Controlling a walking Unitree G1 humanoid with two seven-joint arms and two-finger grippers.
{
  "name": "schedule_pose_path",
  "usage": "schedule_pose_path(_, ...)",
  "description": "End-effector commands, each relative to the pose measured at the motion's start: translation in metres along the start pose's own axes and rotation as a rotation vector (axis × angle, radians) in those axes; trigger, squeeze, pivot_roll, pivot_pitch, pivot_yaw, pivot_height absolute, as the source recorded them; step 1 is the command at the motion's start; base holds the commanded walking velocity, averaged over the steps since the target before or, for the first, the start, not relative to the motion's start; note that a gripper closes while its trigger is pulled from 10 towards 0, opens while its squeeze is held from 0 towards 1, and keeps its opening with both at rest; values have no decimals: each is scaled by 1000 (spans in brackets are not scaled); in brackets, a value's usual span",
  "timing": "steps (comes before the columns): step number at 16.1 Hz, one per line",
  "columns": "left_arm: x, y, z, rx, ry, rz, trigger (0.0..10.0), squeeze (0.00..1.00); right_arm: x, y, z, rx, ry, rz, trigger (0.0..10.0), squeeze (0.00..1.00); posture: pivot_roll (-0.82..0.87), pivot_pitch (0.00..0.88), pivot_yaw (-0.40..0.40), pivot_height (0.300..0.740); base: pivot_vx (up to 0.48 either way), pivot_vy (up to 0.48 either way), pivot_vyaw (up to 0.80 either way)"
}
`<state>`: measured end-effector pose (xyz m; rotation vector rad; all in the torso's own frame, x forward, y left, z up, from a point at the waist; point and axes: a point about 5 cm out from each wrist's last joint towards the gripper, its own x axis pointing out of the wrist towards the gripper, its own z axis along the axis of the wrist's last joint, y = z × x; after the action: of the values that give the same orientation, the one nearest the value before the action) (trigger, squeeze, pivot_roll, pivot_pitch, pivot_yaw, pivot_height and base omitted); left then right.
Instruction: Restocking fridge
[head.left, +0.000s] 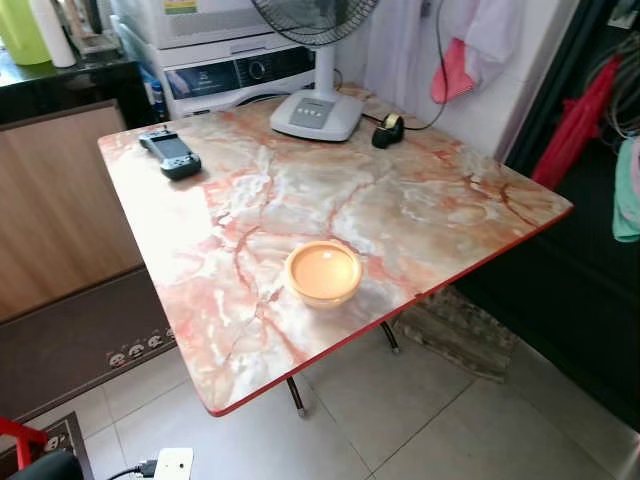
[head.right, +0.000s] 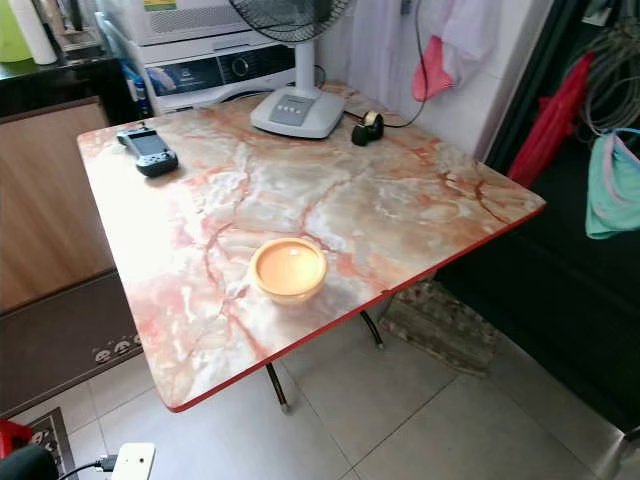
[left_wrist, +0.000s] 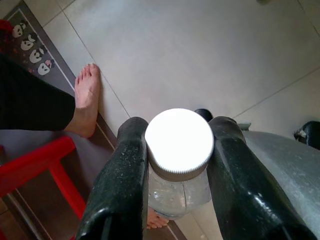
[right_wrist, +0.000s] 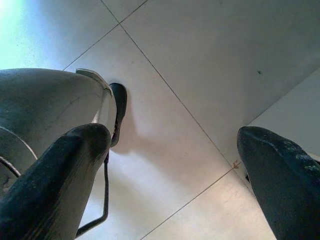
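A clear plastic bottle with a white screw cap (left_wrist: 179, 145) is clamped between the two black fingers (left_wrist: 120, 190) of the left gripper (left_wrist: 177, 170), held low above the pale tiled floor (left_wrist: 200, 55); this is seen in the left wrist view. In that same view a person's bare foot (left_wrist: 86, 100) and dark trouser leg (left_wrist: 30, 102) are seen beside a grey mat printed with small faces (left_wrist: 30, 42), and part of a red stool frame (left_wrist: 40, 167) lies near it.

The right gripper (right_wrist: 175, 170) is seen in the right wrist view with its fingers (right_wrist: 55, 180) spread wide apart and nothing between them, pointed down at the tiles beside the robot's silver body (right_wrist: 50, 105).

From the head views, a folding table with a pink marbled top and red edge (head.left: 400, 200) is shown. A small cream-coloured round bowl (head.left: 322, 272) stands near its front edge. Further back a dark handheld game console (head.left: 170, 152), the white base of a standing fan (head.left: 318, 112) and a black tape dispenser (head.left: 388, 130) are placed. A white washing machine (head.left: 240, 70) stands behind the table.
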<state>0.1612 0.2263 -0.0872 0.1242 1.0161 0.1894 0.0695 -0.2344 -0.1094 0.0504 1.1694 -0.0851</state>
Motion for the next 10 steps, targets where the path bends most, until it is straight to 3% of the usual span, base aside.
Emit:
schedule_pose_path(1,0,2,-2,8,6,-5,10000,0,-1,-2,-3,31,8,-15,10000,0,113,0,-43,740,0,0,0)
schedule_pose_path(4,0,11,3,-4,-10,17,10000,0,0,0,-2,11,8,3,10000,0,138,0,-37,740,0,0,0)
schedule_pose_path(5,0,12,-3,-27,6,23,10000,0,-1,-2,-6,39,17,-13,10000,0,154,0,-40,740,0,0,0)
schedule_pose_path(8,-4,7,-24,-18,60,14,10000,0,-4,-4,-15,3,38,-9,10000,0,126,0,-49,740,0,0,0)
schedule_pose_path(10,-6,2,-33,-10,84,8,10000,0,-6,-7,-19,20,43,-21,10000,0,111,0,-54,740,-246,0,0)
